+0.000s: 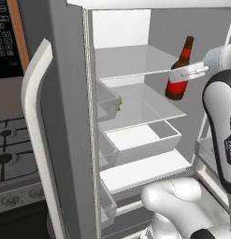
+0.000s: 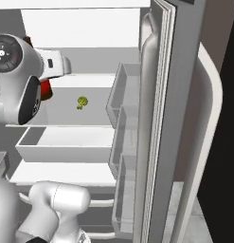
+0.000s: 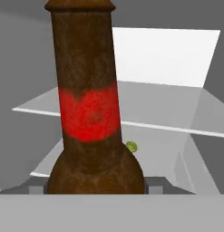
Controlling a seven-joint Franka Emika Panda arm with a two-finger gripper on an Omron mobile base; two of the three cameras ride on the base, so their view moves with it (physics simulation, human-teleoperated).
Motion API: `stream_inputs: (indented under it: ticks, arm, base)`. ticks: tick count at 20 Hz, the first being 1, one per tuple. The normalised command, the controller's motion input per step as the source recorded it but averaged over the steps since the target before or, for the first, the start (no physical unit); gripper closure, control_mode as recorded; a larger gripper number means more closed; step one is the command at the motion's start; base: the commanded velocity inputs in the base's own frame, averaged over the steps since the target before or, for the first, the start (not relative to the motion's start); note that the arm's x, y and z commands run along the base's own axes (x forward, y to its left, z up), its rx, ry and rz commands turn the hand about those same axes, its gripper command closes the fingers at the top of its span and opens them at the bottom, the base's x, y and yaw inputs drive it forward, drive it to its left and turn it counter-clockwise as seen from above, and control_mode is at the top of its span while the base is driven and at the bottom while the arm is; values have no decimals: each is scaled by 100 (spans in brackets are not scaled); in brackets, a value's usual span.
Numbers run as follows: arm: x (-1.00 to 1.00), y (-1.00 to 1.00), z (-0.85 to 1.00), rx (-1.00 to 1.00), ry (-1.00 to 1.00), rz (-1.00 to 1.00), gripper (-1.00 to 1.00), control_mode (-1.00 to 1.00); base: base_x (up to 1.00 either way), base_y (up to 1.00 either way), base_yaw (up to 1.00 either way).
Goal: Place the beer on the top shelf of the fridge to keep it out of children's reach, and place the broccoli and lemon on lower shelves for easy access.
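The beer [image 1: 177,87], a dark brown bottle with a red label, hangs slightly tilted in front of the open fridge [image 1: 70,116], off the right end of the top shelf [image 1: 131,63]. My gripper [image 1: 182,73] is shut on its middle. In the hand view the beer [image 3: 88,113] stands between my finger tips, with the top shelf [image 3: 168,111] behind it. The broccoli [image 2: 82,102] lies on the lower shelf [image 1: 145,109] just below, toward the left door side. The lemon is out of view.
A white drawer [image 1: 145,140] sits under the second shelf, with another shelf below it. Grey door bins [image 2: 119,95] line the right door. The left door's curved handle [image 1: 35,121] stands near a stove [image 1: 9,144] and a black microwave [image 1: 7,37].
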Motion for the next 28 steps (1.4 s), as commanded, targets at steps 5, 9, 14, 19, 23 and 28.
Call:
stream_inputs:
  ticks: [5, 9, 14, 19, 23, 28]
  arm:
    - [12, 0, 28, 5, -5, 0, 100, -100]
    - [22, 0, 2, 0, -7, 0, 100, -100]
    - [36, 0, -1, 0, -3, 0, 100, -100]
    - [45, 6, -9, 0, 0, 0, 100, -100]
    - [51, 14, -5, 0, 0, 0, 100, -100]
    - [53, 16, 0, 0, 0, 0, 100, -100]
  base:
    - [0, 0, 0]
    - [0, 0, 0]
    - [0, 0, 0]
    - [0, 0, 0]
    - [0, 0, 0]
    - [0, 0, 0]
